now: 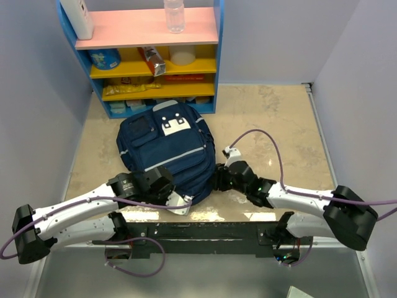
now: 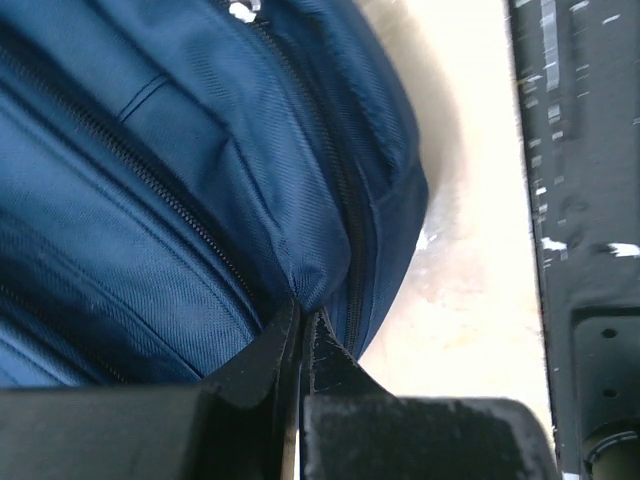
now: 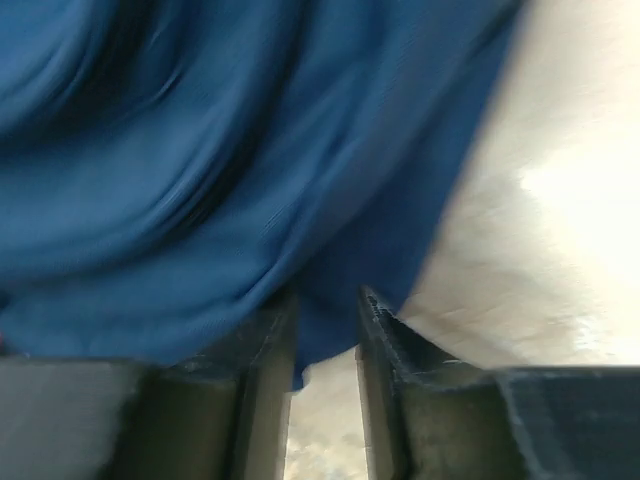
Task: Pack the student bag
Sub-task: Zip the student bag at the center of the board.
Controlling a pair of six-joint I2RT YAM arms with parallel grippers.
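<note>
1 student bag [image 1: 164, 152], navy with thin pale stripes, lies flat on the desk [image 1: 273, 124], front side up. Its white patch [image 1: 175, 124] points toward the shelf unit, and its bottom edge points toward the arm bases. It sits left of the desk's middle, with its top just beside the foot of the shelf unit.

The left gripper [image 1: 178, 202] is at the bag's near corner. In the left wrist view its 2 jaws are pressed together [image 2: 303, 320] on a small fold of the bag's cloth [image 2: 150, 200], just beside a zip line.

The right gripper [image 1: 218, 177] is at the bag's near right edge. In the right wrist view, which is blurred, its jaws stand apart [image 3: 325, 310] and blue bag cloth [image 3: 200, 150] hangs into the gap between them.

A black rail [image 1: 205, 233] runs across the near edge of the desk between the 2 arm bases. A purple cable [image 1: 273, 149] loops above the right arm.

At the far side stands a blue shelf unit [image 1: 136, 31] with a pink top board and yellow boards below. A clear bottle [image 1: 174, 15] stands upright on the top board.
</note>
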